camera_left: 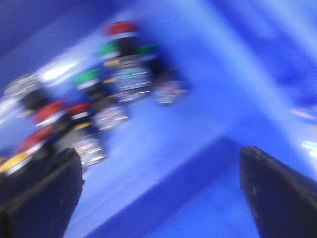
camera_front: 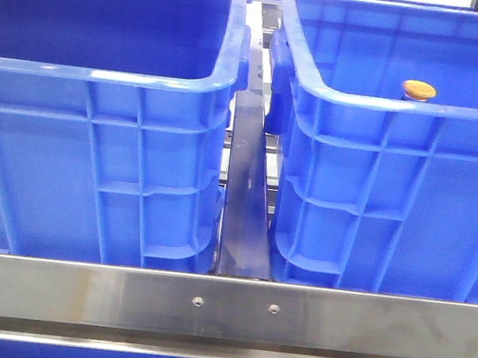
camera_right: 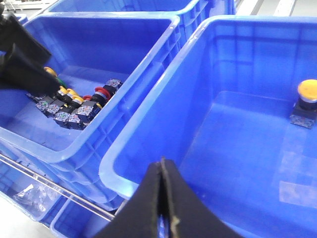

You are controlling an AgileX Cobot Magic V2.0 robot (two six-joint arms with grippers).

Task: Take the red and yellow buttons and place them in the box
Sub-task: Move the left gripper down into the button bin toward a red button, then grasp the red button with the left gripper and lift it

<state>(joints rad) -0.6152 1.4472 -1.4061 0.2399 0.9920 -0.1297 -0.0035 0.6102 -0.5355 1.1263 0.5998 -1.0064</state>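
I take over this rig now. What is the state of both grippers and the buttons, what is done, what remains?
Left gripper: open, empty, over the button pile in the left crate.
Right gripper: shut, empty, above the right crate's near rim.
Done: one yellow button sits in the right crate.
Left: a red button; several lie in the pile.

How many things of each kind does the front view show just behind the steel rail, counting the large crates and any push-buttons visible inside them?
Large bright blue plastic crates with ribbed walls: 2 (left crate, right crate)
Orange-yellow domed push-button: 1, in the right crate
Total: 3
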